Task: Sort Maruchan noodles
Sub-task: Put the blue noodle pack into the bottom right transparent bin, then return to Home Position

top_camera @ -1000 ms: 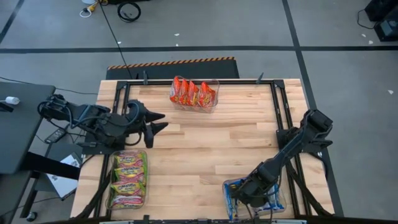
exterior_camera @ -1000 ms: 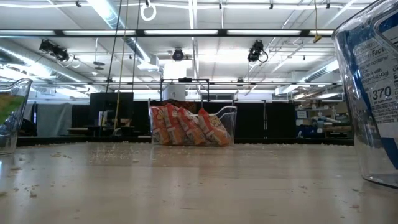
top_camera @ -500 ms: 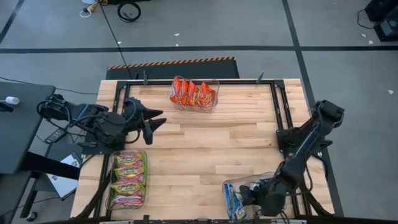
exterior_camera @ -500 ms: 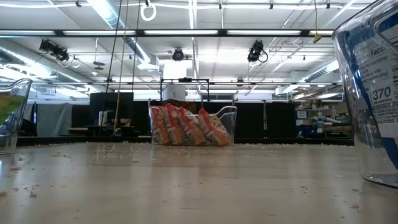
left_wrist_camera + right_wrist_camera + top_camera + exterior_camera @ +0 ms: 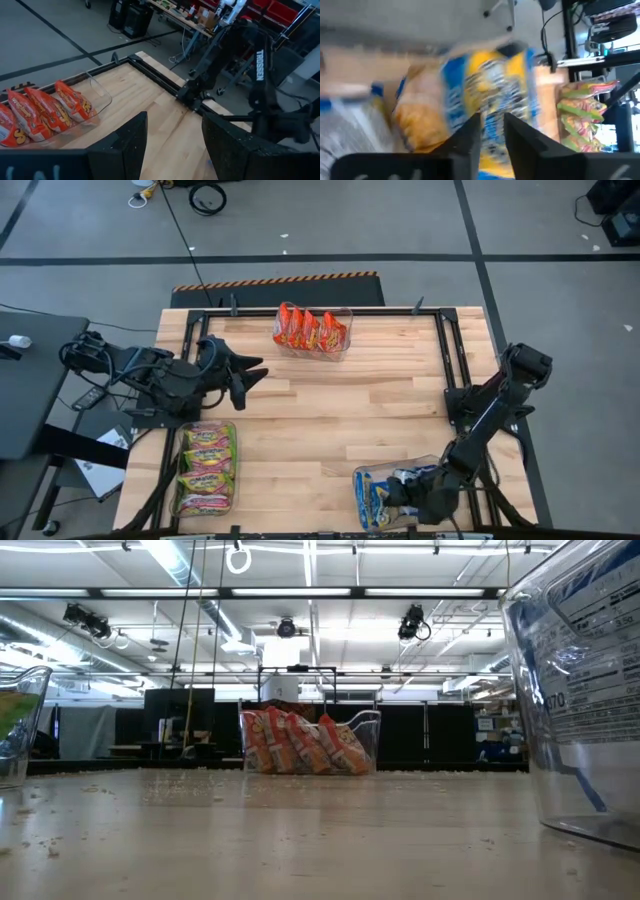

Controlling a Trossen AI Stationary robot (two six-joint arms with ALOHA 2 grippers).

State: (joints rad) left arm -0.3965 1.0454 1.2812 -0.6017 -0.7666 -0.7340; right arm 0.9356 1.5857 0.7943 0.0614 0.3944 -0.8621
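Note:
Blue-white-yellow noodle packets stand in a clear bin at the table's near right. My right gripper is at that bin, slanting down toward the packets. In its blurred wrist view the fingers stand a narrow gap apart. Red-orange packets fill a clear bin at the far middle. Green-pink-yellow packets lie in a bin at the near left. My left gripper hangs open over the table's left part, holding nothing. My right gripper comes at the blue packets' bin from the table's right, slanting down. Blur and the arm itself hide the fingertips, so I cannot tell whether they touch a packet or the bin's wall.
A black metal frame runs along the table's left, right and far edges. Bare wood lies between the three bins. The other arm and shelves with gear show beyond the table in the left wrist view.
My right gripper has risen a little and turned, staying at the blue packets' bin. The bin with its packets has slid a little toward the table's left. My left gripper has kept its place.

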